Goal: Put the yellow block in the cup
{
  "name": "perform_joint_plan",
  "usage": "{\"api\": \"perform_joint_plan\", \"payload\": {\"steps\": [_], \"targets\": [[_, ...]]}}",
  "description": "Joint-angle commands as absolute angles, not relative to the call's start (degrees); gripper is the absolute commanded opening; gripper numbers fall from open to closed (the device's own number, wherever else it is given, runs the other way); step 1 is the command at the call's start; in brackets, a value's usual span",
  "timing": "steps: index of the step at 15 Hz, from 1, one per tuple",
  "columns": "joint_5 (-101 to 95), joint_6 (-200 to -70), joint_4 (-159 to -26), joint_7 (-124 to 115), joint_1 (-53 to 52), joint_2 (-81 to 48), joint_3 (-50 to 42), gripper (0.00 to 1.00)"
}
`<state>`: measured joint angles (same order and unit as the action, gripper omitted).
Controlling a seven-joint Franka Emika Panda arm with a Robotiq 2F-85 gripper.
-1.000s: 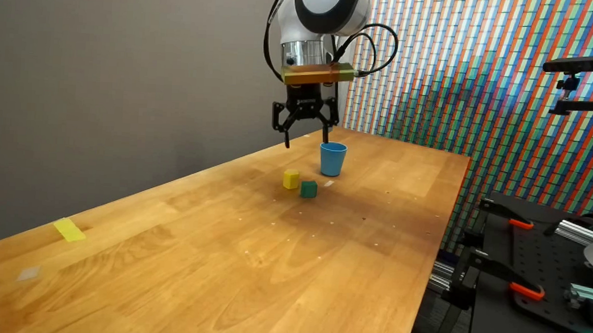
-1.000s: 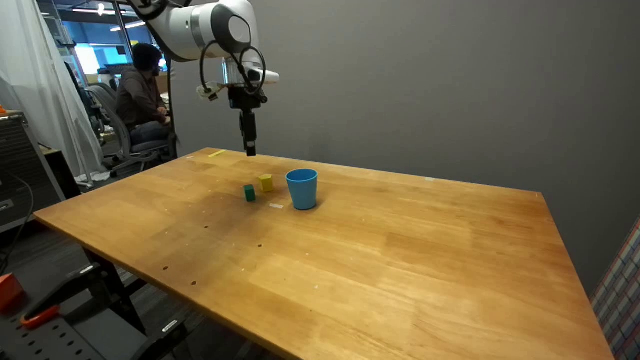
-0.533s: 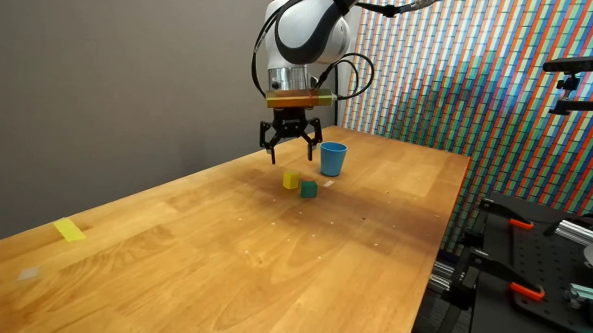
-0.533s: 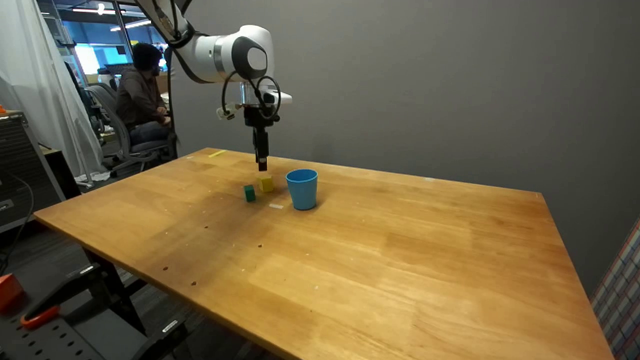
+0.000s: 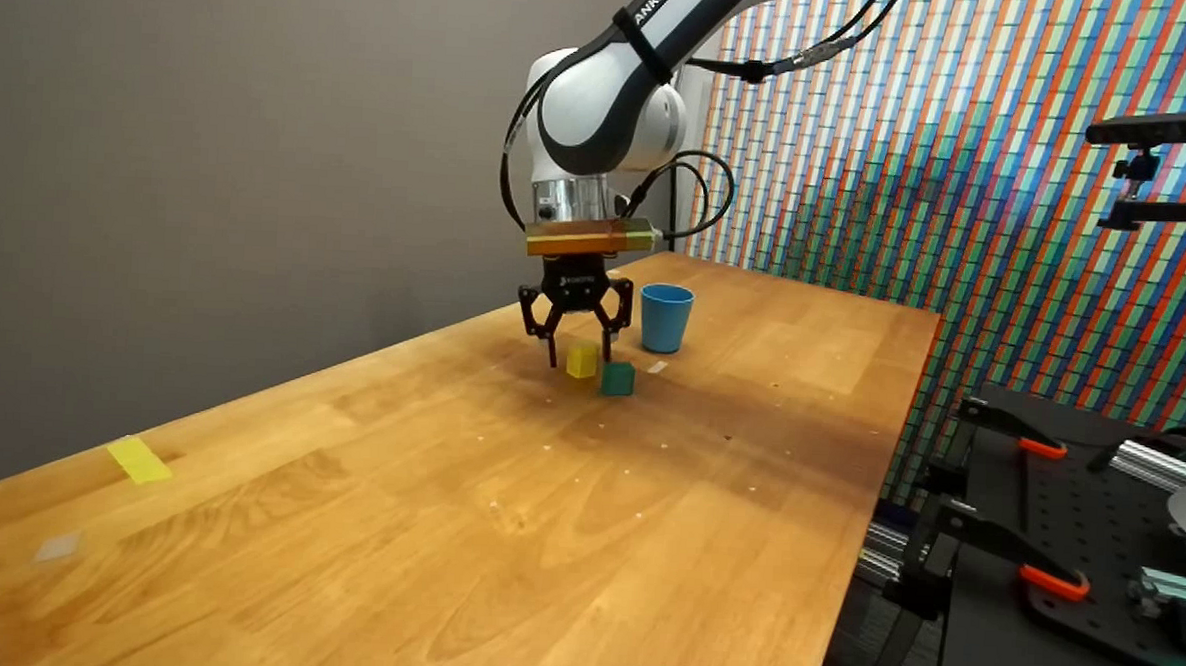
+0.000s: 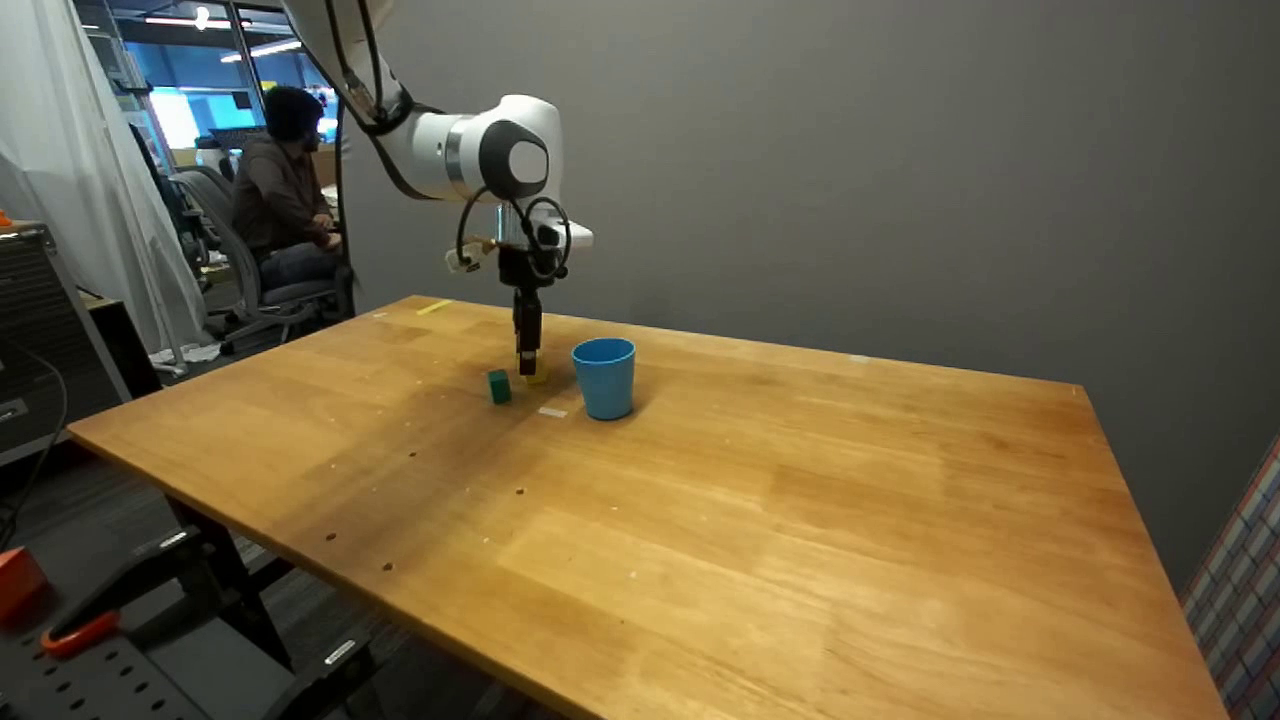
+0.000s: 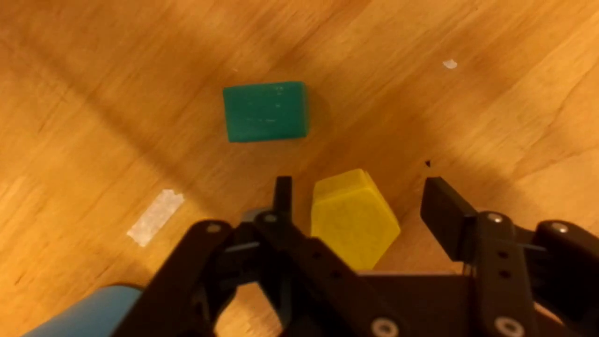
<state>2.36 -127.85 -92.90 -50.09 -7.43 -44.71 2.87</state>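
The gripper (image 7: 359,193) stands over the yellow block (image 7: 354,224) with its fingers (image 7: 282,194) well parted, one towards nine o'clock and one towards three in the wrist view; the block sits on the table (image 5: 503,569) between them, a strip of wood showing on either side, so nothing is clamped; its top looks five-sided and offers no plain long axis; a flat side faces the nine-o'clock finger and a corner points towards three; a straight squeeze would probably press face against corner and might twist the block; in both exterior views the fingertips appear about level with the block, though whether they are low enough cannot be told. The green block (image 7: 266,112) lies near eleven o'clock from the yellow one, apart from it and likely out of the fingers' way; the cup (image 6: 604,385) stands upright between eight and nine o'clock in the wrist view; its floor is hidden, so what it may hold cannot be told; the step in hand looks like the grasp, with the carry yet to come.
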Motion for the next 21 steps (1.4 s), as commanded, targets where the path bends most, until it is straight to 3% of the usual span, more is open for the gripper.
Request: {"api": "perform_joint_plan", "payload": {"steps": [1,4,11,16,21], "targets": [[3.9,-127.8,-91.5,-49.5,-9.0,-45.9,1.0,0.40],[-0.4,-127.9,-94.4,-51.7,-13.1,-41.6,-1.6,0.19],[-9.3,-126.6,-101.8,-58.9,-18.6,-24.7,-4.8,0.19],[-9.6,-124.1,-105.4,-65.9,-14.7,-17.7,-5.2,0.19],[-8.3,-124.3,-108.5,-68.2,-9.5,-18.8,-5.2,0.19]]}}
